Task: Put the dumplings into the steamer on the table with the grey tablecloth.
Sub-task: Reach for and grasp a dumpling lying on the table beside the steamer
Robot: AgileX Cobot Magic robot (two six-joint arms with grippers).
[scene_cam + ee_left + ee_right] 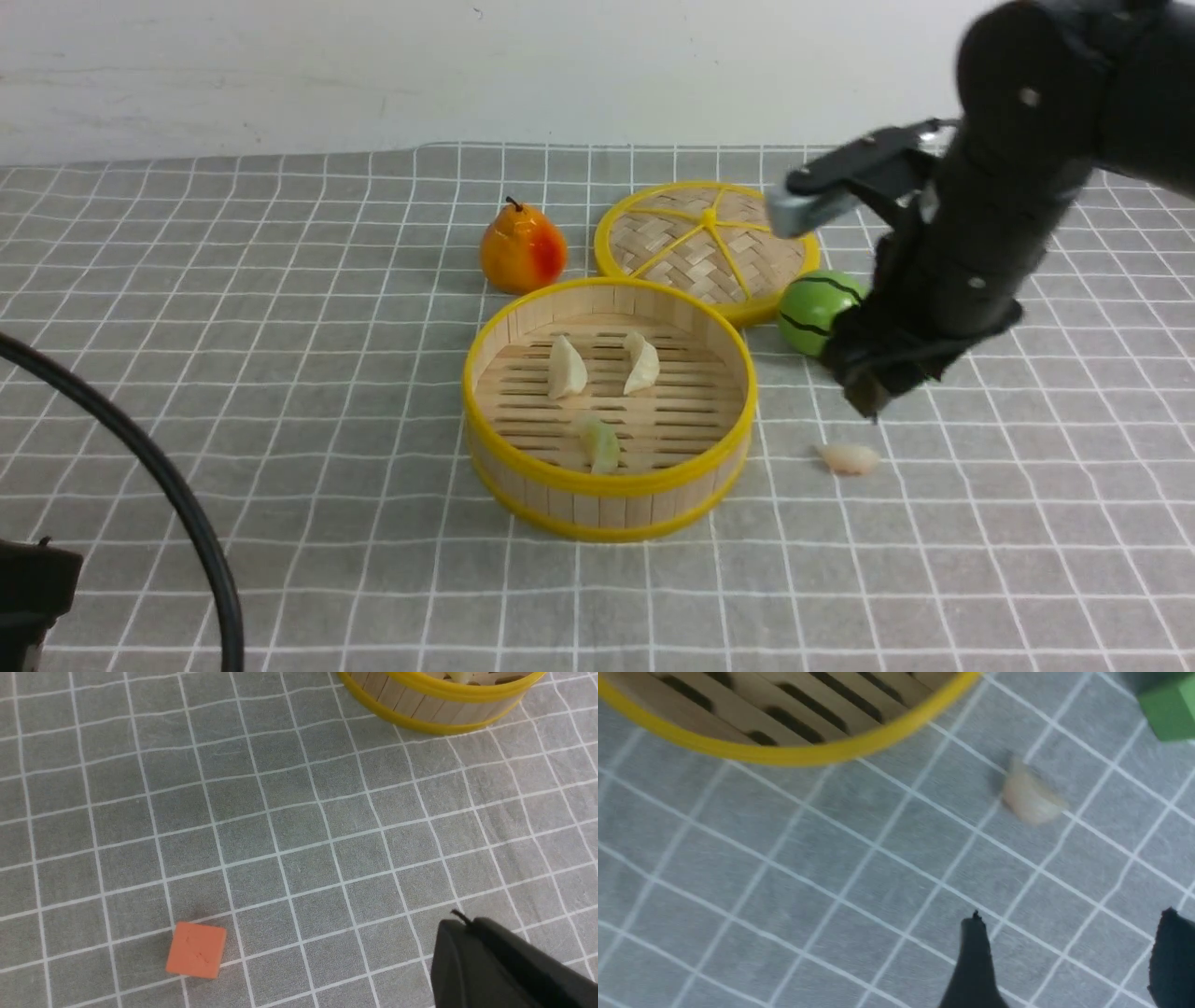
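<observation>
table (140, 280): covered edge to edge by the grey tablecloth (280, 392) with the white grid, everything sits on that
right arm (1008, 187): big black thing coming in from the right, bent down over the cloth to the right of the steamer
steamer (607, 490): bamboo basket with yellow rims, roughly mid-table, upright and uncovered
lid (707, 245): flat woven one, lying just behind the steamer on its right
pear (523, 250): orange-red, upright, behind the steamer and left of the lid
green ball (814, 308): dark stripes, beside the lid, partly hidden by the right arm
right gripper (1069, 970): jaws spread wide, nothing between them, hovering near the loose dumpling without touching it
left gripper (472, 952): closed up, holding nothing, raised well above the near left of the table
dumplings (566, 368): three on the steamer's slats, two cream ones side by side at the back, the greenish dumpling (599, 443) near the front wall
pinkish dumpling (848, 457): outside, lying on the cloth right of the steamer
orange cube (196, 949): lone on the cloth, near the left gripper
</observation>
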